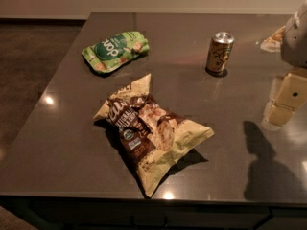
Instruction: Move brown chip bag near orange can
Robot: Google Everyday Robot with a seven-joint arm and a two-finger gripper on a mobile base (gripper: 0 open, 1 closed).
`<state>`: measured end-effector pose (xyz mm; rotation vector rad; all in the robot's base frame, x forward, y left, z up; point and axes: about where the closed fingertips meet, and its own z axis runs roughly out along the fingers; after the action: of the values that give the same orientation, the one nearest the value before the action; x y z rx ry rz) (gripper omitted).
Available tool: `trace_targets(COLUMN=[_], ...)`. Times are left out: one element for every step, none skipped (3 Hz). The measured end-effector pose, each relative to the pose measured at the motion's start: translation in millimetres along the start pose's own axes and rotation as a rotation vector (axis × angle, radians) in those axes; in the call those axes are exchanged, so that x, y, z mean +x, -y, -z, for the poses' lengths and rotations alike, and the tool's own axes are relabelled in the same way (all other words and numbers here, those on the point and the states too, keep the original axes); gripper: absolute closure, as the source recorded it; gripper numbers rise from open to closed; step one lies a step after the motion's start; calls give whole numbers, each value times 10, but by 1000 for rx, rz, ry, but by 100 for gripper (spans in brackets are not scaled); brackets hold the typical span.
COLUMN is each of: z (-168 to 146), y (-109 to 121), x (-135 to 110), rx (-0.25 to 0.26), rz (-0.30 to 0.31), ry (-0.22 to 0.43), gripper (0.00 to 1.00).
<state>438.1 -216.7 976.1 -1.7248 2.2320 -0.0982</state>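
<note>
The brown chip bag [148, 133] lies flat on the dark table [57, 143], in the middle towards the front edge, its long axis slanting from back left to front right. The orange can [219, 52] stands upright at the back, right of centre, well apart from the bag. My gripper [287, 99] hangs above the table at the right edge of the view, to the right of both the bag and the can, and touches neither. Its shadow falls on the table below it.
A smaller green snack bag [115, 50] lies at the back left of the table. Part of a pale wrapper [273, 38] shows at the back right, behind my arm. The table's front edge runs just below the brown bag; floor lies to the left.
</note>
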Motion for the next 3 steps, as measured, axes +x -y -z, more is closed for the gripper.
trace_targets(z=[0,-52,-266], y=[0,-91,-312], x=[0,-96,-383], rx=[0,-13,-55], rz=[0,-16,-73], ry=[0,9,18], gripper=[0,0,0])
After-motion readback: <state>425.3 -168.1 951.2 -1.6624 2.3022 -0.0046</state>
